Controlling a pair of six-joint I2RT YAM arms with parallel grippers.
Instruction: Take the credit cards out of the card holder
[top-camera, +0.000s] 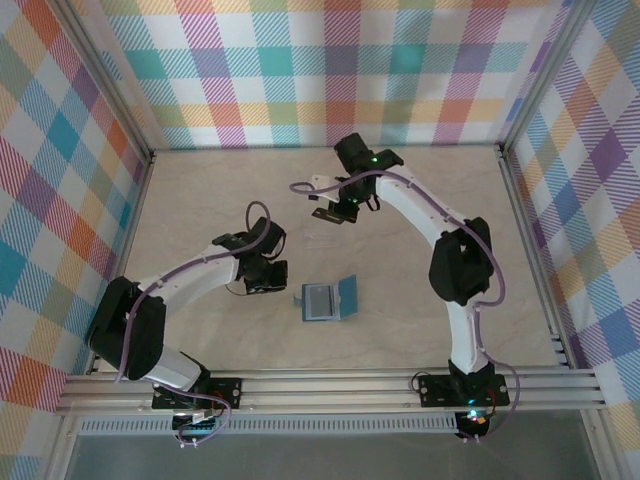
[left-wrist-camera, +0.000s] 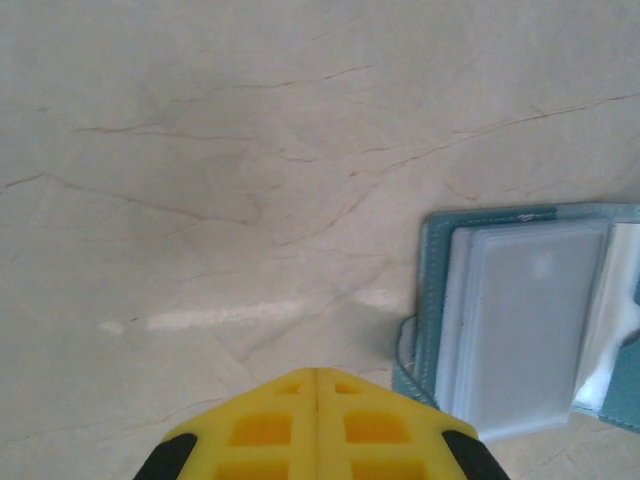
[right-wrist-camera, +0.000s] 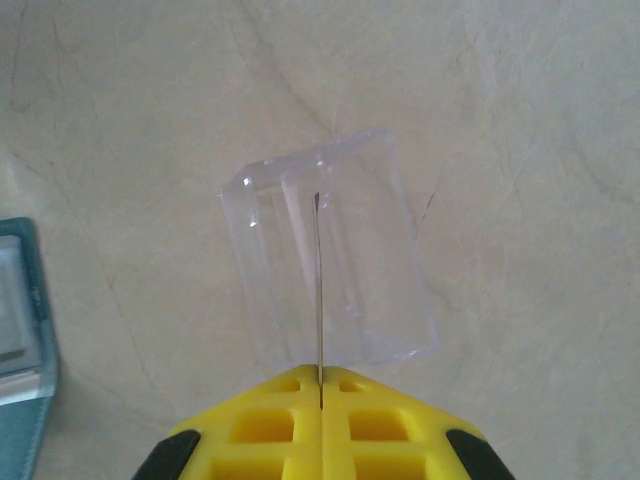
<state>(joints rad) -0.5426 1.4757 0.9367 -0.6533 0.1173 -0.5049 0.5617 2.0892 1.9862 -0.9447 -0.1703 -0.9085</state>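
Note:
The teal card holder (top-camera: 347, 295) lies open in the middle of the table, pale slotted inside up; it also lies at the right of the left wrist view (left-wrist-camera: 432, 300) and at the left edge of the right wrist view (right-wrist-camera: 25, 420). I cannot tell whether its pockets hold credit cards. My left gripper (left-wrist-camera: 318, 372) is shut and empty, just left of the holder (top-camera: 277, 274). My right gripper (right-wrist-camera: 320, 374), further back (top-camera: 336, 209), is shut on a thin dark credit card (right-wrist-camera: 318, 290) seen edge-on.
A see-through plastic tray (right-wrist-camera: 385, 250) lies on the pale marble-look table (top-camera: 420, 300) below the right gripper. Checked walls and metal rails (top-camera: 330, 385) close the table in on all sides.

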